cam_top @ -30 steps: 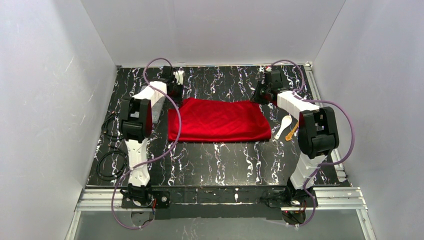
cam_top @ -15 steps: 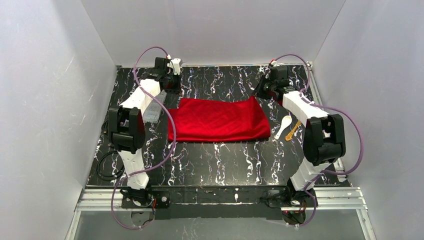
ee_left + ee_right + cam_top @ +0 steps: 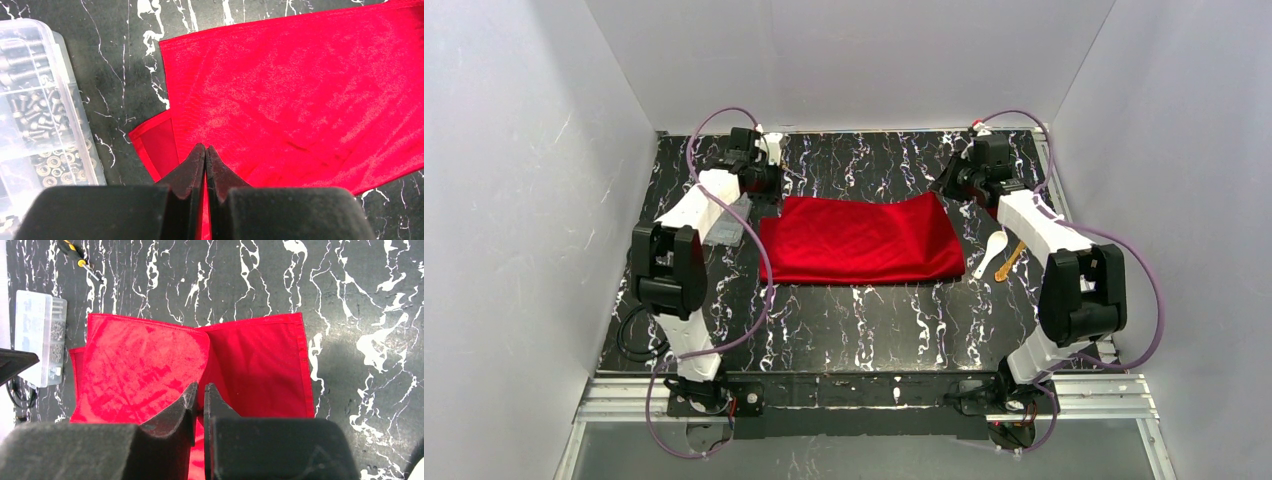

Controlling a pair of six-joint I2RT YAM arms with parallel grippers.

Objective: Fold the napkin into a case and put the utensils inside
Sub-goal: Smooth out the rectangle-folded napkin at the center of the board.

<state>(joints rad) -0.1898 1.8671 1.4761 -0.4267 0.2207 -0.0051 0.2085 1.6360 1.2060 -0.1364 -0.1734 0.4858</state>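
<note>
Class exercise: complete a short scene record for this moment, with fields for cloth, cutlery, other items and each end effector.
Cloth: bright red creased napkin, folded into a wide rectangle, flat on black marbled table
Cutlery: white plastic spoon and yellow-gold utensil, right of cloth
Other: clear plastic compartment box, left of cloth
Left end effector: shut
Right end effector: nearly closed

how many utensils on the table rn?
2. The white spoon lies just right of the red napkin; the yellow-gold utensil lies right beside the spoon, by the right arm. Neither is inside the napkin; none seems hidden.
</note>
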